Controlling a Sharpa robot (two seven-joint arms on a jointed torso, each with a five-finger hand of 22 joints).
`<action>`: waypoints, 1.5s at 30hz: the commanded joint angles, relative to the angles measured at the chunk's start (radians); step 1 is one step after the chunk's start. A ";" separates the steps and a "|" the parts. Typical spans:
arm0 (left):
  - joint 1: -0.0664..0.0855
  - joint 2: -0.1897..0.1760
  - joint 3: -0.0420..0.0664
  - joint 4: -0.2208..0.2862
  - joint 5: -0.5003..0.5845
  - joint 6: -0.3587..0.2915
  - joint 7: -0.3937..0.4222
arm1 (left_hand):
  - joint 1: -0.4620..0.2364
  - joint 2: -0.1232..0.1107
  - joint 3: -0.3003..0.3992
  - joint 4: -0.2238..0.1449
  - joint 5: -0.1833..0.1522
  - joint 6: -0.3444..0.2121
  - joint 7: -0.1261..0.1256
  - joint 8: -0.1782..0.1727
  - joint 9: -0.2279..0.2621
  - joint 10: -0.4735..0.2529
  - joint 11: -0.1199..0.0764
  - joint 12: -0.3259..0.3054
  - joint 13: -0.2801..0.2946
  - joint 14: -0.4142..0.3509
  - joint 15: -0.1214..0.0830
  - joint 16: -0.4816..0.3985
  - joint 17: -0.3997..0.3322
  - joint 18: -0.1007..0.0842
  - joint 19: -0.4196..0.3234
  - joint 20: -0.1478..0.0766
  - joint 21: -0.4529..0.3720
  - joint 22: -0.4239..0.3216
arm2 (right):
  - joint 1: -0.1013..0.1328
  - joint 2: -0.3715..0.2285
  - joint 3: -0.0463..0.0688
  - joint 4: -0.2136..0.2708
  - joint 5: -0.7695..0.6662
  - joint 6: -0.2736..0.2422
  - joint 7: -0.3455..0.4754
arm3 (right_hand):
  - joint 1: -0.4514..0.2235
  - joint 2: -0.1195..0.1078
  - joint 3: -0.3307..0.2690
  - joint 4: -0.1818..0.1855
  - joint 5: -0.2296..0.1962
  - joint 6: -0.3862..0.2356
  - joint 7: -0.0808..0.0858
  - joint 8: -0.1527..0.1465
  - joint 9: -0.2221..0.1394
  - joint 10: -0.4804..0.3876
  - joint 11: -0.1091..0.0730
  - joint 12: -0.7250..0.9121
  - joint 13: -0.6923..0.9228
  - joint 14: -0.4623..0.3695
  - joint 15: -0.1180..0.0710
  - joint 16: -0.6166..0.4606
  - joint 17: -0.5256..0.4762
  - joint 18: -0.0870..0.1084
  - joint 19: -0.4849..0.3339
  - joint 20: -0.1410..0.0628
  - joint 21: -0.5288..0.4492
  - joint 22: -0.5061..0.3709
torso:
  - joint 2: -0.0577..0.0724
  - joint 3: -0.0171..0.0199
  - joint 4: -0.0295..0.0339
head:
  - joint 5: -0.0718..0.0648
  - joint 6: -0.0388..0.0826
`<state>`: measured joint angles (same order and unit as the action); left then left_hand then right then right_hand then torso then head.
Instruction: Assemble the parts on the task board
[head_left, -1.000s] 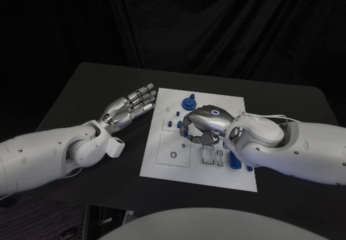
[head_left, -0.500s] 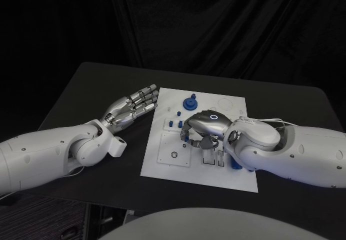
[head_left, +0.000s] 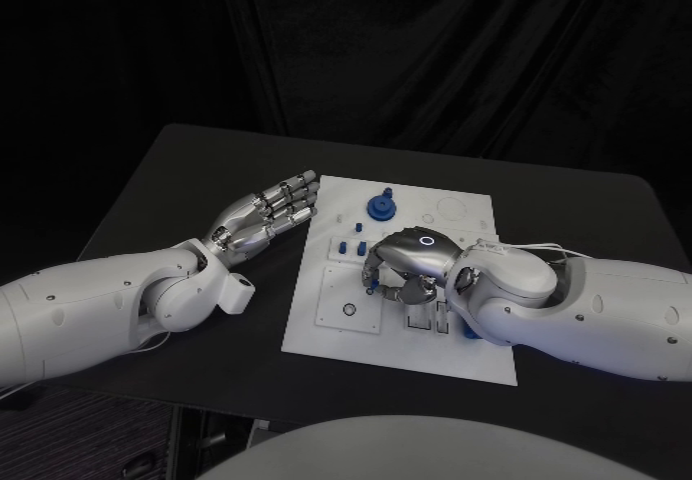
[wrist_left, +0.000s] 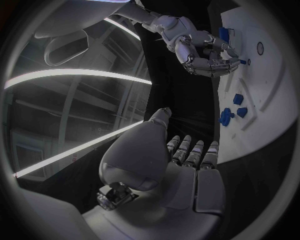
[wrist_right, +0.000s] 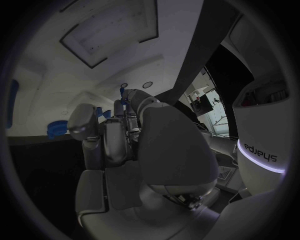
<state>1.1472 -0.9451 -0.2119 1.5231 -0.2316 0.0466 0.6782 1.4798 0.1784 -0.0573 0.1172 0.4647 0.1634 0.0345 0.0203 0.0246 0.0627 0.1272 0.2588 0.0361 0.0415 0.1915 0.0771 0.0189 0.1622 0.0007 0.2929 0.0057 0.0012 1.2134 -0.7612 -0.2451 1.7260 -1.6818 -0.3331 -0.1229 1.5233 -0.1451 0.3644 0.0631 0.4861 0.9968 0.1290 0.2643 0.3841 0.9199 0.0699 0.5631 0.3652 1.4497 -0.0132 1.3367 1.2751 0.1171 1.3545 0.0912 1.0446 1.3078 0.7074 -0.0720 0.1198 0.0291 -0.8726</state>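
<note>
The white task board (head_left: 326, 338) lies in the middle of the black table. My right hand (head_left: 405, 264) hovers over the board's middle with its fingers curled downward. It pinches a small blue part (wrist_right: 123, 102) at its fingertips, and the part (wrist_left: 242, 61) points at the board. A round blue part (head_left: 379, 207) stands near the board's far edge. Small blue parts (head_left: 348, 247) sit just left of the right hand. My left hand (head_left: 268, 214) hovers palm sideways above the table beside the board's left edge, fingers apart and holding nothing.
A long blue part (head_left: 470, 322) lies on the board under my right forearm. Slots and a round hole (head_left: 346, 311) mark the board's near half. Bare black table (head_left: 173, 180) surrounds the board.
My right hand has shifted a little toward the board's near side and lowered, still pinching the small blue part. The left hand has stayed put.
</note>
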 joint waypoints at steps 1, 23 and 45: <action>-0.003 0.002 0.001 -0.001 0.002 0.020 0.080 | -0.002 0.007 -0.001 -0.006 0.001 0.004 0.003 0.007 0.001 -0.004 -0.003 0.004 0.000 0.003 0.008 0.006 0.001 0.015 -0.002 0.001 -0.005 0.000 | -0.005 0.002 0.000 0.000 -0.008 0.007 -0.015 | 0.002 0.003 0.002 -0.005 -0.004 -0.006 0.003 -0.005 0.002 0.007 -0.002 0.006 0.001 0.005 0.004 0.004 0.000 -0.009 -0.001 0.001 -0.005 0.121 | 0.000 -0.0002 -0.0002 | 0.001 0.000; -0.009 0.002 0.001 -0.003 0.002 0.027 0.069 | -0.002 0.009 0.000 -0.006 0.001 0.007 0.005 0.007 0.001 -0.005 -0.003 0.005 0.000 0.008 0.012 0.014 0.003 0.014 -0.003 0.002 -0.004 0.000 | -0.011 0.012 0.000 -0.005 -0.008 0.009 -0.012 | 0.004 0.003 0.003 -0.007 -0.005 -0.007 0.003 -0.005 0.003 0.008 -0.002 0.006 0.000 0.005 0.004 0.003 -0.002 -0.009 -0.002 0.001 -0.006 0.121 | 0.000 0.0000 -0.0007 | 0.003 0.000; -0.013 0.001 0.001 -0.002 0.003 0.033 0.062 | -0.002 0.011 0.002 -0.006 0.002 0.009 0.007 0.007 0.001 -0.005 -0.003 0.006 0.000 0.013 0.016 0.020 0.004 0.012 -0.004 0.003 -0.003 0.001 | -0.019 0.021 0.000 -0.020 -0.020 0.042 -0.024 | 0.009 0.003 0.006 -0.013 -0.005 -0.010 0.004 -0.007 0.004 0.007 0.000 0.003 -0.001 0.000 0.004 -0.003 -0.009 -0.006 -0.009 0.002 -0.018 0.117 | 0.000 -0.0005 0.0005 | 0.003 0.000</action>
<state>1.1364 -0.9453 -0.2119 1.5198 -0.2315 0.0642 0.6783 1.4799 0.1783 -0.0574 0.1173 0.4647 0.1664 0.0375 0.0242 0.0243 0.0627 0.1272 0.2585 0.0362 0.0522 0.2021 0.0926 0.0216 0.1622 0.0008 0.2929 0.0057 0.0016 1.1986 -0.7400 -0.2441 1.7054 -1.6880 -0.3113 -0.1250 1.5255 -0.1431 0.3699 0.0575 0.4822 0.9932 0.1327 0.2643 0.3870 0.9219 0.0676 0.5621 0.3637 1.4497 -0.0132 1.3366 1.2666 0.1172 1.3545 0.0912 1.0300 1.3075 0.7073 -0.0725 0.1197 0.0324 -0.8726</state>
